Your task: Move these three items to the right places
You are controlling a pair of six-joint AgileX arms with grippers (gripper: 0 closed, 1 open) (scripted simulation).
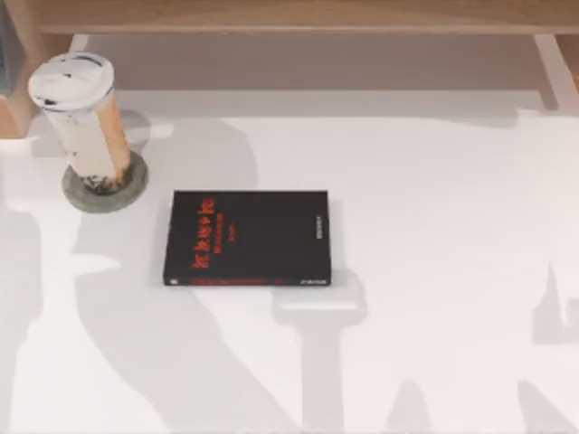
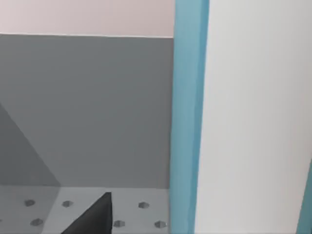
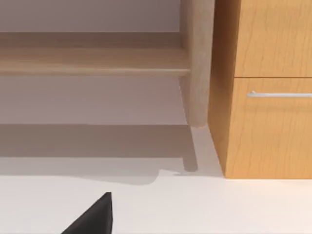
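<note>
While the tan-orange cup (image 1: pixel 83 122) with its white lid stands upright on the grey coaster (image 1: pixel 105 185) at the table's (image 1: pixel 434 271) far left, the black book (image 1: pixel 247 237) with red lettering lies flat near the middle. In the left wrist view a light-blue book (image 2: pixel 187 117) with white page edges sits very close to the camera. Finger state: cannot tell for either gripper. The right wrist view shows a wooden cabinet (image 3: pixel 265 87) and shelf rail (image 3: pixel 92 61).

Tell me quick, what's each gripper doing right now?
Left gripper: cannot be told; a light-blue book stands close by.
Right gripper: cannot be told; nothing seen held.
</note>
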